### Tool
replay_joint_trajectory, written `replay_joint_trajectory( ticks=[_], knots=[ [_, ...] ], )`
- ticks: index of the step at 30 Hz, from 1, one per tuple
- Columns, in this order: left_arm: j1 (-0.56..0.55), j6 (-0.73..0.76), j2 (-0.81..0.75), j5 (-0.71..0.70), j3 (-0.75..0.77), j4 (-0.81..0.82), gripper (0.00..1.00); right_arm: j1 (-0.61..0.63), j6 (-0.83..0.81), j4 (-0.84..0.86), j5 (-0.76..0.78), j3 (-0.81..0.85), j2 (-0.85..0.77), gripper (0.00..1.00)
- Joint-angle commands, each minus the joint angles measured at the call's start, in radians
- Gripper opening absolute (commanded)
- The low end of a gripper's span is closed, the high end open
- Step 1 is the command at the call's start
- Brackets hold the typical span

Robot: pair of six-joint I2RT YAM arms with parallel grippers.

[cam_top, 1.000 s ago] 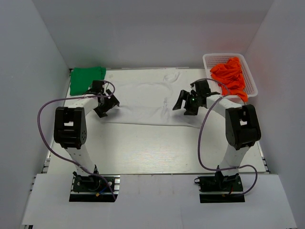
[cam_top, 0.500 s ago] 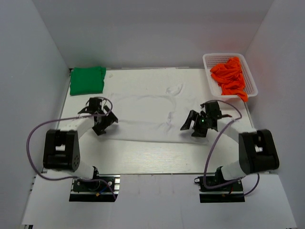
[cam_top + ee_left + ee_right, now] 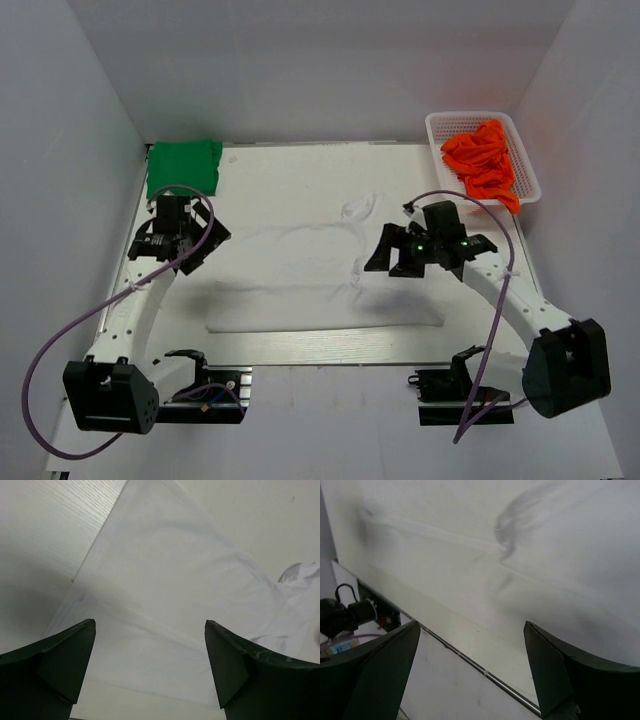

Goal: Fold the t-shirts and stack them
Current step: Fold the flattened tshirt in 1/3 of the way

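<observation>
The white t-shirt (image 3: 310, 270) lies spread on the table, its near part folded into a band close to the front edge. It also shows in the left wrist view (image 3: 165, 595) and the right wrist view (image 3: 530, 555). The green t-shirt (image 3: 183, 167) lies folded at the back left corner. My left gripper (image 3: 190, 255) is open and empty above the shirt's left edge. My right gripper (image 3: 388, 262) is open and empty above the shirt's right part. Both hang clear of the cloth.
A white lattice basket (image 3: 436, 130) with orange cloth (image 3: 482, 160) stands at the back right. White walls close in the table on three sides. The table's front edge (image 3: 485, 667) runs in front of the right gripper.
Both grippers pulled the shirt's far part toward the front, let go and rose. The white shirt now lies nearer the front edge, folded over.
</observation>
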Motion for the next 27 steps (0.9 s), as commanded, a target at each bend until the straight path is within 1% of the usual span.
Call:
replay_joint_trajectory(
  ticks=[1,2,3,4,6,8,11,15,20,24,27],
  knots=[
    [0.009,0.010,0.081,-0.082,0.053,-0.035,1.00,0.062,-0.023,0.131,-0.135,0.038,0.092,0.90],
    [0.009,0.001,0.115,-0.092,0.062,-0.035,1.00,0.080,-0.042,0.148,-0.160,0.063,0.117,0.90],
    [0.009,-0.008,0.127,-0.092,0.071,-0.035,1.00,0.094,-0.047,0.165,-0.188,0.093,0.193,0.90],
    [0.009,-0.008,0.137,-0.092,0.083,-0.035,1.00,0.105,-0.056,0.178,-0.219,0.106,0.215,0.90],
    [0.009,-0.008,0.153,-0.081,0.095,-0.017,1.00,0.114,-0.072,0.179,-0.231,0.175,0.305,0.90],
    [0.018,-0.018,0.169,-0.090,0.109,-0.017,1.00,0.114,-0.081,0.180,-0.248,0.198,0.359,0.90],
    [0.018,-0.018,0.187,-0.113,0.129,-0.017,1.00,0.114,-0.092,0.229,-0.279,0.205,0.431,0.90],
    [0.018,-0.018,0.210,-0.122,0.149,-0.026,1.00,0.122,-0.092,0.255,-0.348,0.245,0.542,0.90],
    [0.018,-0.018,0.241,-0.132,0.168,-0.037,1.00,0.119,-0.089,0.301,-0.337,0.259,0.667,0.90],
    [0.018,-0.018,0.284,-0.141,0.188,-0.046,1.00,0.122,-0.081,0.350,-0.311,0.282,0.734,0.90],
    [0.018,-0.018,0.325,-0.141,0.207,-0.037,1.00,0.122,-0.120,0.305,-0.287,0.348,0.760,0.90]
  ],
)
